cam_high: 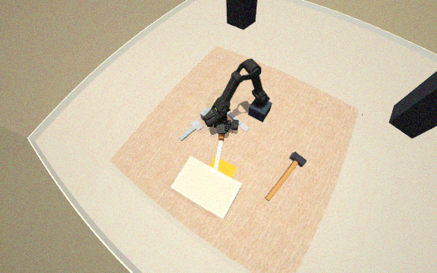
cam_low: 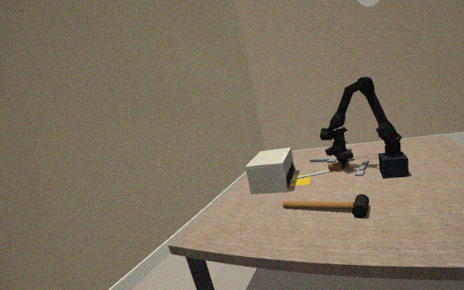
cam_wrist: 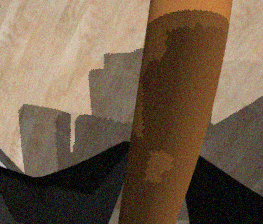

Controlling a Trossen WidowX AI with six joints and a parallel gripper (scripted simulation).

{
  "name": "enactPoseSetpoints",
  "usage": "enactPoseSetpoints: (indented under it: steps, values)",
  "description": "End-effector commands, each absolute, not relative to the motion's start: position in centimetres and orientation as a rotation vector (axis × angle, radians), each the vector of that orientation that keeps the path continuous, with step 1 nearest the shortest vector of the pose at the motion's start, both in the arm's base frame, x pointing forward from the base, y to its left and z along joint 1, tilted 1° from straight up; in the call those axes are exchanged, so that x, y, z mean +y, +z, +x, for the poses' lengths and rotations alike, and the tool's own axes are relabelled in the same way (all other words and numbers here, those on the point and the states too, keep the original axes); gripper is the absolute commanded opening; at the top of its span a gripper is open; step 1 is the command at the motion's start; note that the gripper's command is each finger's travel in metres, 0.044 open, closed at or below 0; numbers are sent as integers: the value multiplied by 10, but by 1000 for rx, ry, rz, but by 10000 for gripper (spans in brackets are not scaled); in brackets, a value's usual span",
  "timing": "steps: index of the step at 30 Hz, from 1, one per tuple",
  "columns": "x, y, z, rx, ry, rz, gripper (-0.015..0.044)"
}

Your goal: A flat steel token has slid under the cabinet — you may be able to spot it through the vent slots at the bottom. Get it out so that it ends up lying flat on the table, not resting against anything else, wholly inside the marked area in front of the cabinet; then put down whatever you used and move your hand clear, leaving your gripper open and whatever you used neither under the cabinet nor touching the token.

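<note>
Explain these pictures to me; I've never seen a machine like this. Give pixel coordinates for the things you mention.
The black machine is a one-armed robot, seen from above, from the side, and from a camera near its gripper (cam_high: pixel 221 133) (cam_low: pixel 343 164). The gripper is shut on the orange-brown handle (cam_high: pixel 221 137) (cam_low: pixel 338 166) (cam_wrist: pixel 182 100) of a tool with a long pale blade (cam_high: pixel 218 155) (cam_low: pixel 314 174). That reaches over a yellow patch (cam_high: pixel 227 167) (cam_low: pixel 303 181) toward a cream cabinet (cam_high: pixel 207 186) (cam_low: pixel 268 177). A mallet (cam_high: pixel 284 178) (cam_low: pixel 325 205) lies apart. I can't see the token.
</note>
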State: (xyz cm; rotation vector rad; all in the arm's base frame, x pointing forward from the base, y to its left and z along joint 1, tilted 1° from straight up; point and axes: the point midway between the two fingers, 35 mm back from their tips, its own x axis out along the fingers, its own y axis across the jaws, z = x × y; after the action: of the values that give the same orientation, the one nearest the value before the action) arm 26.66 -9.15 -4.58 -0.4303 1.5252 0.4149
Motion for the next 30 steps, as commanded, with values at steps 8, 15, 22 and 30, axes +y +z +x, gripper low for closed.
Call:
enactPoseSetpoints:
  steps: [8,15,22,30]
  values:
    - [-98,-45,257,1529,416,-430,0]
    - [-103,-44,249,1531,416,-430,0]
    - [-106,-43,244,1530,430,-444,0]
    - [-106,-43,244,1520,478,-492,0]
